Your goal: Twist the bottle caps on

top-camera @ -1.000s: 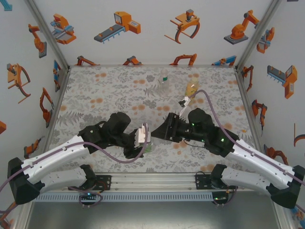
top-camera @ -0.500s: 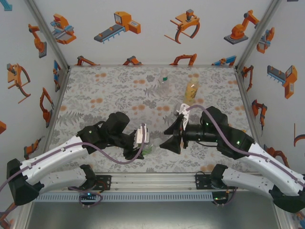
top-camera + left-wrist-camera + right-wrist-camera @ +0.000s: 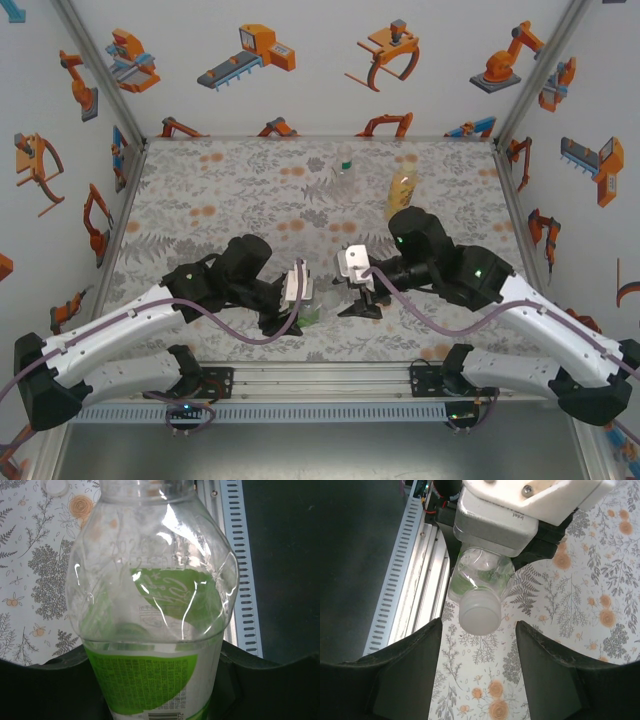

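White camera housing (image 3: 495, 517) reads "intel"; the label (image 3: 145, 685) on the bottle (image 3: 150, 580) is illegible.

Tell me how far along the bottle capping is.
A whitish cap already sits on the green-labelled bottle; tightness unclear. The left gripper clamps that bottle, the right gripper stands open around the cap. The amber bottle and clear bottle wait behind, caps unreadable.

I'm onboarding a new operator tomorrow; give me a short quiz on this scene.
1. True or false: the right gripper is clamped on the whitish round plastic cap.
2. The left gripper holds: A a blue glass jar; B the clear plastic bottle with a green label; C nothing.
3. How many bottles stand at the far side of the patterned table?
Key: 1 false, jaws apart either side; 2 B; 3 two: the amber-yellow plastic bottle and the colourless plastic bottle.
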`<state>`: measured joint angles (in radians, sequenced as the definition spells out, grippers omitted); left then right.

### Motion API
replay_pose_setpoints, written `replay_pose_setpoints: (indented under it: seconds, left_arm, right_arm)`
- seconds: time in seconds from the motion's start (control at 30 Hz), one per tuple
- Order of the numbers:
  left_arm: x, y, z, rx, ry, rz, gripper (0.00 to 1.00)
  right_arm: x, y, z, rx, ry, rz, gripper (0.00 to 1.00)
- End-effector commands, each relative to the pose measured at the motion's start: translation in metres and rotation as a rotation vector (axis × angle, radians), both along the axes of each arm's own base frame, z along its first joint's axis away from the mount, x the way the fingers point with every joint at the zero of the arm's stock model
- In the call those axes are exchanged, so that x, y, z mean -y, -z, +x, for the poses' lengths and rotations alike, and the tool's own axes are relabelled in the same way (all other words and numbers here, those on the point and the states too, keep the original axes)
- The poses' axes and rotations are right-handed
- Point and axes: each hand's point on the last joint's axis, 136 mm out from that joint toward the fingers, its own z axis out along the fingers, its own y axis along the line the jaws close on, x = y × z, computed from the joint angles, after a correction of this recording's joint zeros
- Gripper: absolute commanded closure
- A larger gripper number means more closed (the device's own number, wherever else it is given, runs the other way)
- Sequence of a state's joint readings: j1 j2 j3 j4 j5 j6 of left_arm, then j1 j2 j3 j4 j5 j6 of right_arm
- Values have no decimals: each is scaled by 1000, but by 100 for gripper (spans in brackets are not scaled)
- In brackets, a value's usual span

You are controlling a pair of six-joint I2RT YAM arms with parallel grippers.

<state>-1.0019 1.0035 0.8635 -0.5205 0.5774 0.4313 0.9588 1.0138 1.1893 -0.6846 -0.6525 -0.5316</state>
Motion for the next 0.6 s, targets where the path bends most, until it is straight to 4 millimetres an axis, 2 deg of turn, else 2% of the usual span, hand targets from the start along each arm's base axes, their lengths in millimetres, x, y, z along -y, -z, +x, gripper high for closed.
replay_pose_setpoints:
  seconds: [0.0,0.23,0.57]
  left_arm:
    - [2,-17,-6,-8,25,-41,100]
    - [2,-18,-6,-8,25,-41,100]
    - [1,-18,-7,-12,26,-43,100]
  right_arm:
    - [0,-10,-6,44,-55,48,45]
    - [-6,-13,-4,37,-41,110,49]
    - [-7,-6,0,30,-25,97,55]
